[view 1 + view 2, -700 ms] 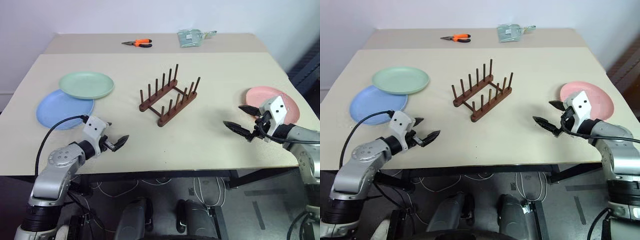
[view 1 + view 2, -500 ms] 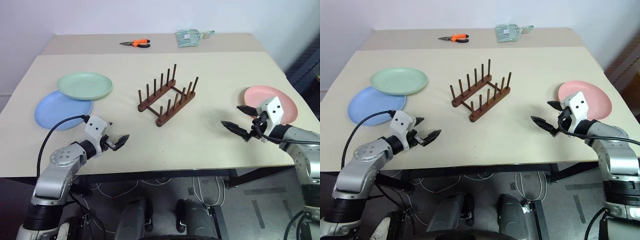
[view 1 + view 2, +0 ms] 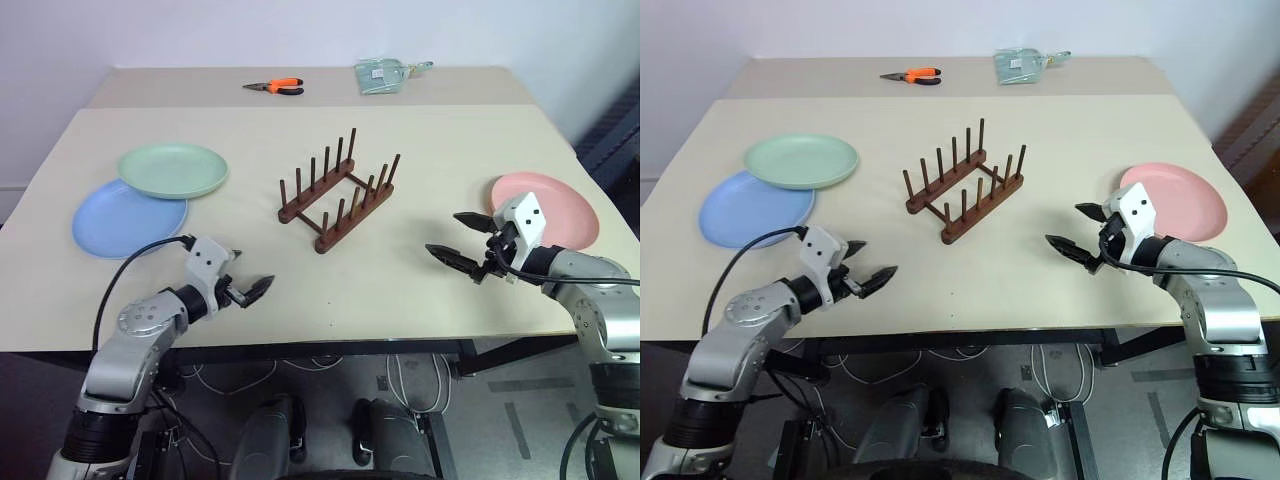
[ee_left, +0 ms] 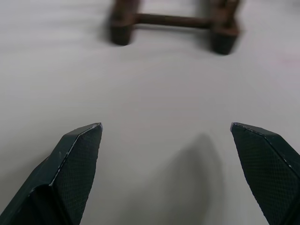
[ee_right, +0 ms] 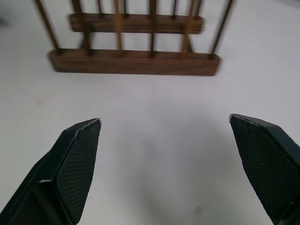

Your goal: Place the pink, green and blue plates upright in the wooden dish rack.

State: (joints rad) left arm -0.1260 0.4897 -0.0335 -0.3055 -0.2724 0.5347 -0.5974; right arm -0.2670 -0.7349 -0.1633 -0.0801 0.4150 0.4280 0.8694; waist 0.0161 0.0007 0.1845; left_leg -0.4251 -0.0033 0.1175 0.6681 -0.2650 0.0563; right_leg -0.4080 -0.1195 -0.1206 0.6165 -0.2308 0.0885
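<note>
Standing near the middle of the worktop (image 3: 420, 130), the wooden dish rack (image 3: 337, 195) is empty, its two rails running diagonally from the near left toward the far right, each with a row of upright pegs. Three plates lie flat, none in the rack. On the left, the green plate (image 3: 172, 170) rests partly on the far edge of the blue plate (image 3: 125, 219). The pink plate (image 3: 548, 205) lies alone on the right, well apart from the rack.

One left hand (image 3: 248, 289) hovers near the front edge, its two black fingers spread wide and empty, pointing toward the rack; bare worktop lies between them. One right hand (image 3: 461, 241) hangs just beside the pink plate's near left edge, fingers also spread wide and holding nothing, facing the rack's long side.

At the far edge lie one pair of orange-handled pliers (image 3: 276, 87) and one pale green packet (image 3: 384, 75), both well clear of the plates and the rack.
</note>
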